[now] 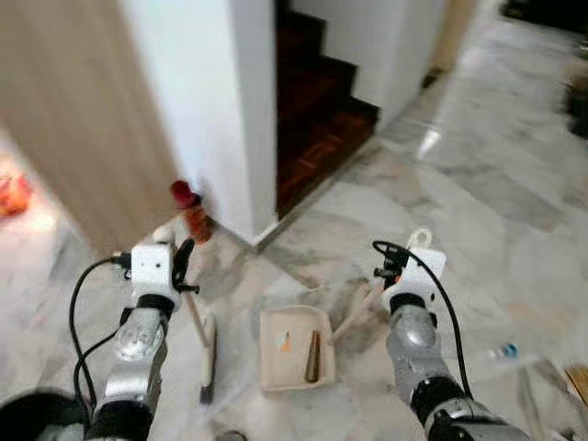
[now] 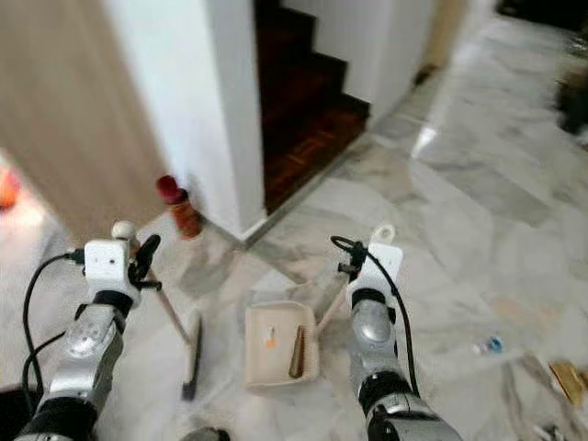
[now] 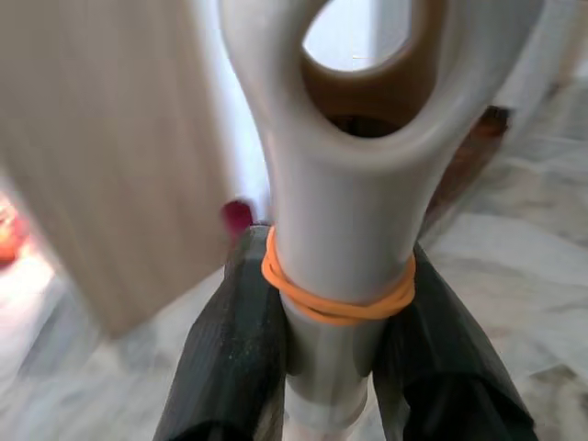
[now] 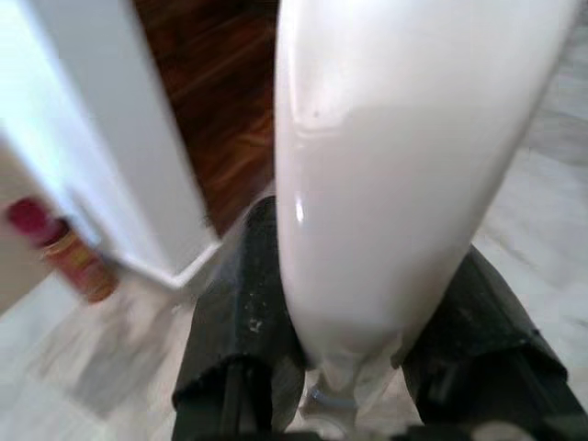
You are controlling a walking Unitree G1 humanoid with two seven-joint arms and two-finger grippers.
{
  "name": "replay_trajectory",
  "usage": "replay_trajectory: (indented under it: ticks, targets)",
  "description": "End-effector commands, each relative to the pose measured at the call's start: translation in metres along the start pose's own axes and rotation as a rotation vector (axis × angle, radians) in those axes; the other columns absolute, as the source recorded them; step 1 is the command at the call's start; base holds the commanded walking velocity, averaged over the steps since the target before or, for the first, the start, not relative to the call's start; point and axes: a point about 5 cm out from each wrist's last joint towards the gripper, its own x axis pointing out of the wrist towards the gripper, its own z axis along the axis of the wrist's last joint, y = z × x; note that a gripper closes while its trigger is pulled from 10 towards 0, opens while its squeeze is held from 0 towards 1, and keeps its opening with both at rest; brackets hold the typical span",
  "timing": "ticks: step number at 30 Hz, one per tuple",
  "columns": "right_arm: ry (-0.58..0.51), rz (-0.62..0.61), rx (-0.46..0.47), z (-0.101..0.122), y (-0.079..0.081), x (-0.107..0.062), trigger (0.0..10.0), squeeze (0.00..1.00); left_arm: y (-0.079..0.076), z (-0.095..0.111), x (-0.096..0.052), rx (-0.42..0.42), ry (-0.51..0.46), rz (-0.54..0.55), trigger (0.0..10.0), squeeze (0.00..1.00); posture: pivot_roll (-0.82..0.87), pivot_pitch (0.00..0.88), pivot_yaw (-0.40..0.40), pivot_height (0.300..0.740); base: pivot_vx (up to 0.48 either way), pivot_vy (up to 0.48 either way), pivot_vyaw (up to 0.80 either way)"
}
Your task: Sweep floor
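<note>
Grey-veined marble floor [image 1: 478, 184] was seen across the scene, with a white wall corner [image 1: 216, 110] and a dark wooden staircase [image 1: 317, 101] ahead. A cream dustpan [image 1: 294, 347] lay flat on the floor between the two arms; a small orange scrap [image 1: 285, 342] and a brownish elongated piece [image 1: 313, 356] rested inside it. The dustpan's handle [image 1: 354, 317] ran up and to the right to the right gripper [image 1: 390, 273], which was held high above the pan.

In the right wrist view the two black fingers [image 4: 243, 303] were closed against either side of the white handle end [image 4: 386, 165] — the handle was clamped between them.

The broom [image 1: 197, 322] stood to the left of the dustpan, its thin stick slanting down from the left gripper [image 1: 184, 262] to a dark brush head [image 1: 209, 363] that touched the floor, just beside the pan but apart from it. In the left wrist view the fingers [image 3: 234, 358] were closed on the grey broom handle [image 3: 344, 211], just below an orange rubber band [image 3: 335, 299] wrapped around it; above the band the handle ended in a hanging loop.

A reddish bottle with a red cap [image 1: 191, 209] stood on the floor at the foot of the wall corner, beyond the left gripper. A small blue-and-white item [image 1: 503, 351] lay on the floor well to the right — its identity could not be determined
</note>
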Motion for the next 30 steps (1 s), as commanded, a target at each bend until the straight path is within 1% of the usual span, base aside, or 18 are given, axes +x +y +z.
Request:
replay_trajectory:
  ticks: [1,28,30]
  targets:
    - [-0.045,-0.004,0.012,0.0111,-0.0012,0.005,10.0,0.0,-0.0023,0.0106,0.0051,0.007,-0.049,-0.009,10.0,0.0,0.13,0.072,-0.036,0.74,0.0,0.0,0.8]
    - [-0.027,0.001,0.014,0.0078,-0.0003,0.004,10.0,0.0,-0.0046,0.0082,0.0042,0.003,-0.043,-0.022,10.0,0.0,0.13,0.048,-0.03,0.74,0.0,0.0,0.8]
    - [-0.023,-0.003,0.021,0.0073,-0.0013,0.004,10.0,0.0,-0.0051,0.0081,0.0042,0.001,-0.042,-0.023,10.0,0.0,0.13,0.048,-0.03,0.74,0.0,0.0,0.23]
